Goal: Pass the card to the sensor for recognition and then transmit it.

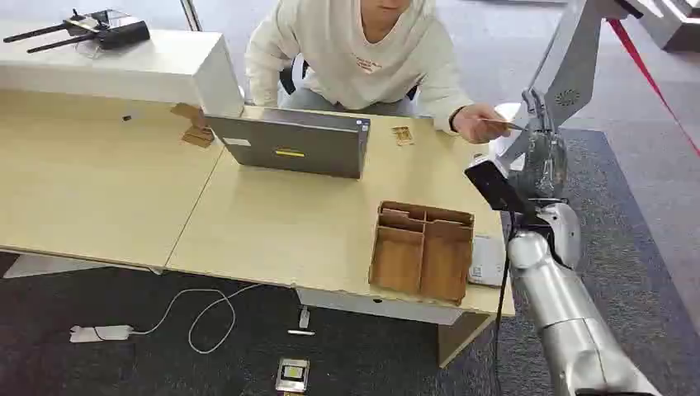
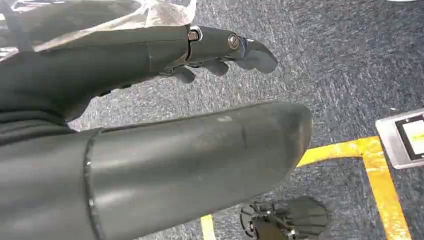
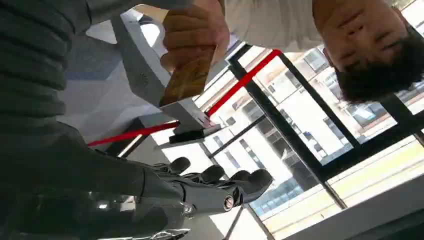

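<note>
Wood desk [image 1: 272,223]: pale, two tops joined side by side, standing on dark grey carpet.
Person: in a cream sweatshirt, leaning over the far edge of the desk, one hand [image 1: 477,124] reaching out past the desk's right corner.
Card [image 3: 189,77]: tan, pinched in the person's hand, held out beside the raised right arm; in the right wrist view it sits just above the hand's fingers, apart from them.
Right hand [image 3: 210,187]: raised at the desk's right end, fingers straight and close together, nothing in them.
Left hand [image 2: 210,50]: hanging over the carpet, fingers stretched out and slightly apart, thumb held off from them, holding nothing.
Laptop [image 1: 289,144]: grey, near the far edge, its lid facing the robot.
Tray [image 1: 423,249]: brown, with several compartments, at the near right corner of the desk.
Small card [image 1: 402,134]: lying flat on the desk to the right of the laptop.
Floor: a white adapter with a looped cable under the near edge; yellow tape on the carpet in the left wrist view.
</note>
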Available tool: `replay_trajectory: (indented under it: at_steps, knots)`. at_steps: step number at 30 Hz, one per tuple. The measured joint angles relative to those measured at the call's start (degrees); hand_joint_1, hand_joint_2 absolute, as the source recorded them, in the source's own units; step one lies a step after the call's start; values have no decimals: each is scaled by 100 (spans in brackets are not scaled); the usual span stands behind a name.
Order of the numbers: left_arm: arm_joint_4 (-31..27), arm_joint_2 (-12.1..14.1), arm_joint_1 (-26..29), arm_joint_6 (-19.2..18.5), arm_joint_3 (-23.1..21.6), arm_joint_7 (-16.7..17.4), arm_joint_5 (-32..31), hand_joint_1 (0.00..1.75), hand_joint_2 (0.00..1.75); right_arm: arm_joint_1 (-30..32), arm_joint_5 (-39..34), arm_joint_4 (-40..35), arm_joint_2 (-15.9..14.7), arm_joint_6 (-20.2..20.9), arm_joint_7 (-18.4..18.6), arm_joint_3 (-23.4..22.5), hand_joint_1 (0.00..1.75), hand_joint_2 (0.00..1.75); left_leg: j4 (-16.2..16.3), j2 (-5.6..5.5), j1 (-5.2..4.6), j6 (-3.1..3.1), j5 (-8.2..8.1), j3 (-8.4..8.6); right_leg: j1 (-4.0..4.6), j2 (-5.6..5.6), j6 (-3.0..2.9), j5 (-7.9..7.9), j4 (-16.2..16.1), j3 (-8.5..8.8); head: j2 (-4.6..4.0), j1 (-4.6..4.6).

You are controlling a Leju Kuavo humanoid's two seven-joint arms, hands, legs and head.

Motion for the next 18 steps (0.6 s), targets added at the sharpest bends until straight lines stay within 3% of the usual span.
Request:
replay_trajectory:
  at_steps: [14, 15, 16, 17, 18]
  knots:
    - [-2, 4, 2, 4, -46, 48, 7, 0, 0, -212, 171, 531, 255, 18, 0, 262, 0, 175, 0, 0, 0, 0, 0, -2, 1, 0, -1, 0, 0, -4, 0, 0]
    - [-2, 4, 2, 4, -46, 54, 7, 0, 0, -215, 170, 557, 262, 26, 0, 262, 19, 175, 0, 1, 0, 0, 0, -2, 1, 0, -1, 0, 0, -4, 0, 0]
    - [-2, 4, 1, 4, -46, 68, 7, 0, 0, -219, 170, 581, 267, 35, 0, 262, 159, 175, 0, 1, 0, 0, 0, -2, 0, 0, -1, 0, 0, -4, 0, 2]
    - [-2, 4, 2, 4, -48, 77, 7, 0, 0, -225, 168, 603, 271, 44, 0, 262, 175, 175, 0, 1, 0, 0, 0, -2, 0, 0, -1, 0, 0, -4, 0, 2]
    - [-2, 4, 2, 4, -48, 85, 7, 0, 0, -235, 166, 625, 275, 55, 0, 262, 175, 175, 0, 1, 0, 0, 0, -2, 0, 0, -1, 0, 0, -4, 0, 2]
